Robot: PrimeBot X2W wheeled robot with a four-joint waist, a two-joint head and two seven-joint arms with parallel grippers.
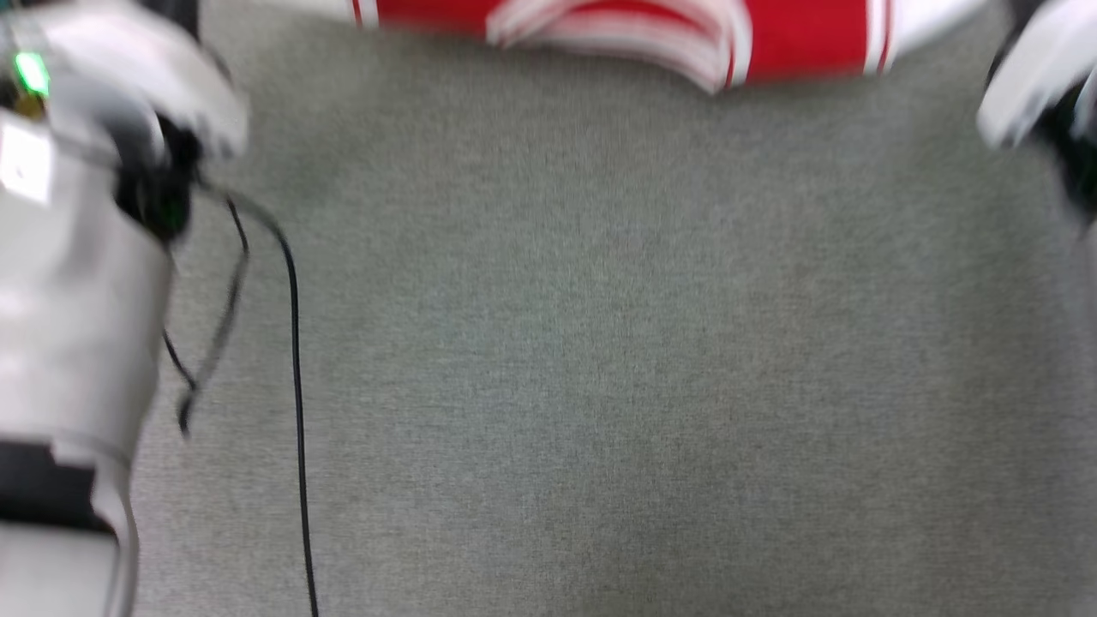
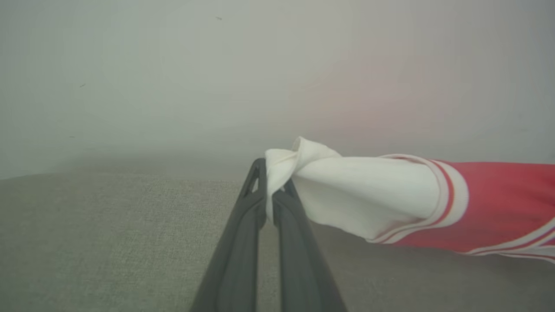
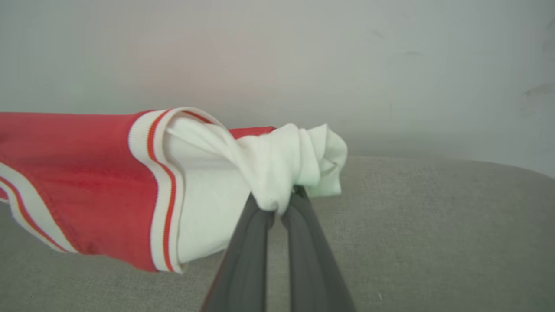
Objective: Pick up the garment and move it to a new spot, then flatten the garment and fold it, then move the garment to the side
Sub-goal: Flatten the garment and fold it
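Grey fabric surface (image 1: 600, 343) in foreground; head view blurred. Black cable (image 1: 296, 360) hangs beside left forearm (image 1: 77, 300) over surface's left side. Left gripper (image 2: 269, 186): jaws pressed together, clamping twisted white sleeve end. Right gripper (image 3: 277, 203): jaws pinched tight on bunched white sleeve. Garment (image 1: 806, 38) stretched between both grippers toward surface's far edge, sleeves lifted off surface; pale wall (image 2: 173, 65) behind.

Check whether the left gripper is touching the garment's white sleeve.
Touching. The left wrist view shows the left gripper shut on the garment, its white sleeve bunched and pinched between the jaws.
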